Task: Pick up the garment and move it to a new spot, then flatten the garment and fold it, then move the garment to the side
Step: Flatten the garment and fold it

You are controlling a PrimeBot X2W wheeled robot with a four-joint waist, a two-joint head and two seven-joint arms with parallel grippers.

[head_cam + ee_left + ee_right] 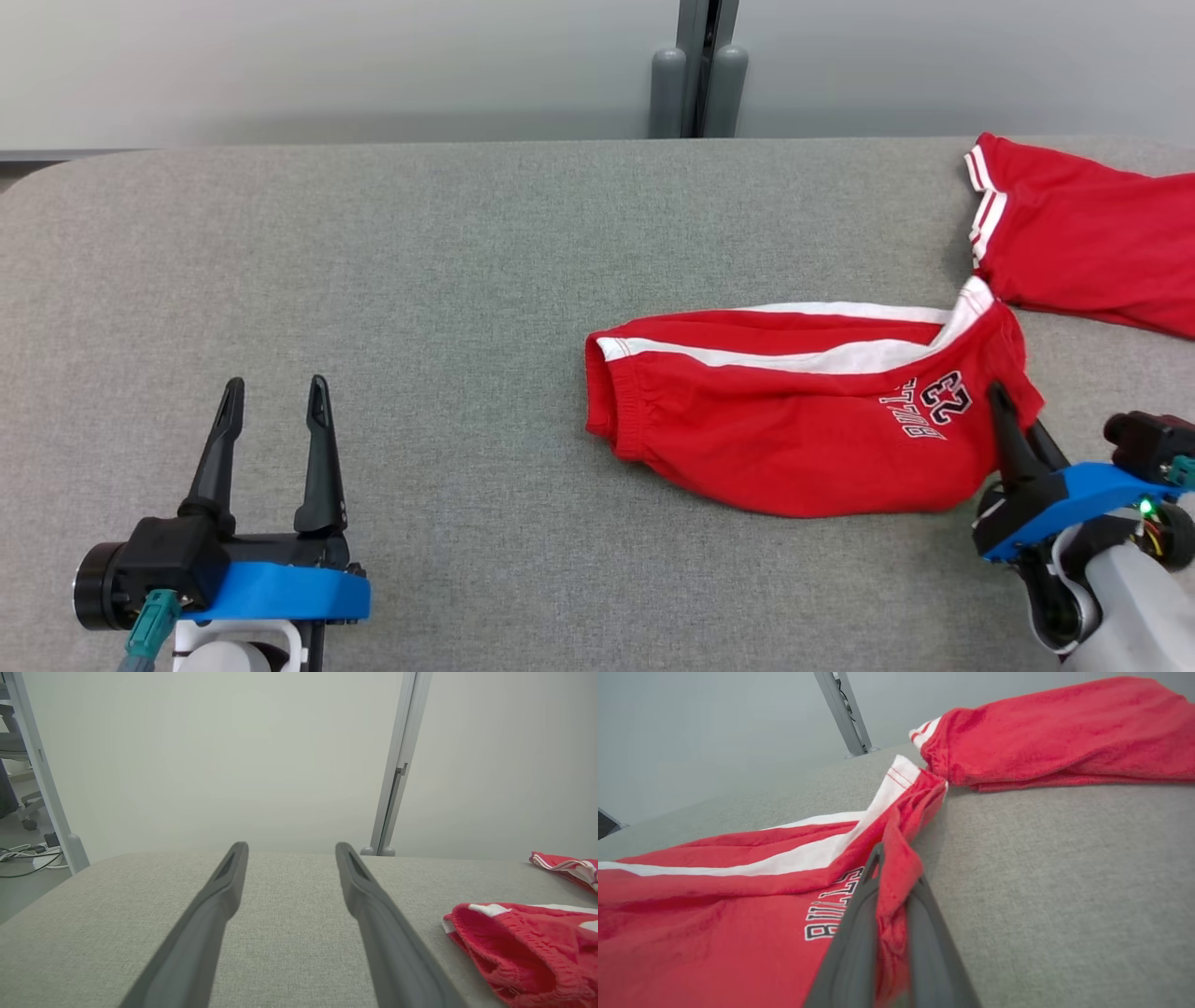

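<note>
Our right end effector (899,865) is all but closed, its two fingers pinching a fold of red cloth at the leg end of the garment (794,429), a pair of red shorts. From that grip the shorts stretch away toward our left. Their long axis runs across the counter (373,261), with the elastic waistband (607,392) at the far end from the grip and the white side stripe (794,355) along the edge away from us. The printed lettering (934,406) sits just beside the pinch.

Our left end effector (276,385) stands wide apart and holds nothing. It hovers over bare counter well to the left of the waistband, so the right arm is the nearer one by far. We judge that any lift or drag will pivot on this one held corner.

A second red piece (1092,243) lies beyond the shorts and is cut off at the right edge of the head view. Its striped hem meets the shorts' upper corner, and we cannot tell whether they touch or overlap. How much cloth lies between the fingers is hidden too.
</note>
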